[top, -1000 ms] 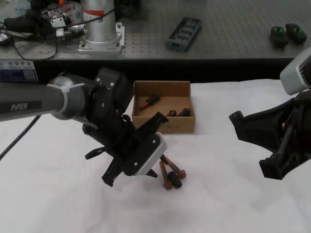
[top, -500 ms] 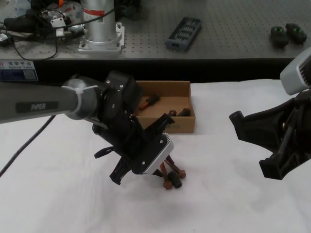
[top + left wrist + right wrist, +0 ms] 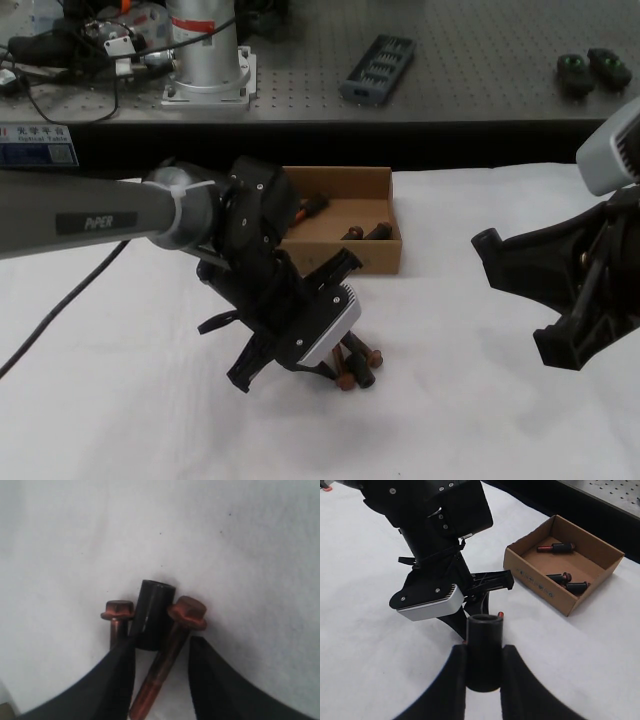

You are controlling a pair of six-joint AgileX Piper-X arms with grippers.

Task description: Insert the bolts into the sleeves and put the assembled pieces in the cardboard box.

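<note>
Two copper bolts (image 3: 186,614) (image 3: 118,611) and a black sleeve (image 3: 155,611) lie together on the white cloth. My left gripper (image 3: 162,647) hangs just over them, open, with one finger on each side of the longer bolt's shank. In the high view the same pile (image 3: 360,366) peeks out from under the left wrist (image 3: 300,320). My right gripper (image 3: 483,652) is shut on another black sleeve (image 3: 482,630), held upright, away to the right of the pile. The cardboard box (image 3: 385,255) (image 3: 535,577) behind the pile holds three assembled pieces (image 3: 555,547).
The white cloth (image 3: 450,420) covers the near bench. The right arm (image 3: 575,280) hangs over its right side. On the perforated table behind stand a grey post base (image 3: 205,60), a dark bit case (image 3: 378,68) and two black-and-green parts (image 3: 592,70).
The left arm has moved right and down, bringing its gripper onto the pile of bolts. The right arm with its sleeve has stayed still.
</note>
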